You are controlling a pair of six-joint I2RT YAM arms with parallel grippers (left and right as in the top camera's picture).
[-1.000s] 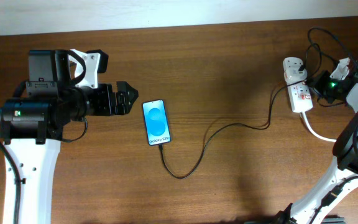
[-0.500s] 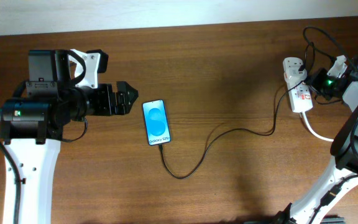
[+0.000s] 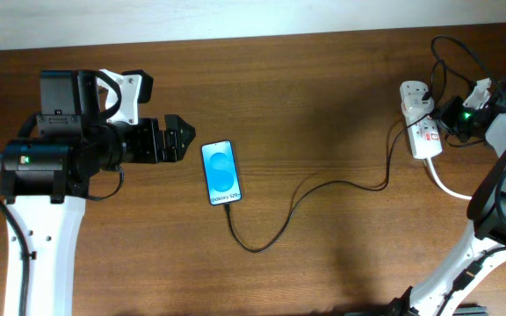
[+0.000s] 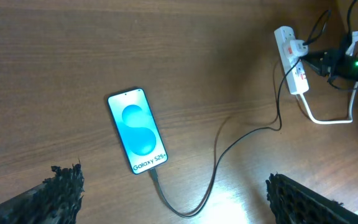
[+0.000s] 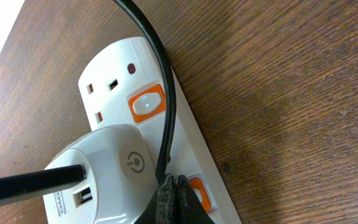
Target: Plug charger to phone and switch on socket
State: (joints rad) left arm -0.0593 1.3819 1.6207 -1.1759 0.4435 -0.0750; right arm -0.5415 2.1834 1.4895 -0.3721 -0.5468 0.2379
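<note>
The phone (image 3: 220,171) lies flat with its blue screen up, and shows in the left wrist view (image 4: 137,129). The thin black charger cable (image 3: 306,189) is plugged into the phone's bottom edge (image 4: 153,178) and runs right to the white socket strip (image 3: 420,123). My left gripper (image 3: 179,140) is open and empty, hovering just left of the phone. My right gripper (image 5: 174,194) is shut, its tips on the strip at an orange switch (image 5: 201,193), next to a white adapter (image 5: 104,168) plugged into the strip (image 5: 114,68).
A second orange switch (image 5: 146,104) sits further along the strip. A black cable (image 5: 157,81) lies across the strip. The thick white cord (image 3: 446,187) curves off the strip's near end. The table's far edge (image 3: 253,37) meets a pale wall.
My right gripper has moved a little left onto the socket strip. The left arm and the phone have not moved; the right part of the cable has shifted a little.
</note>
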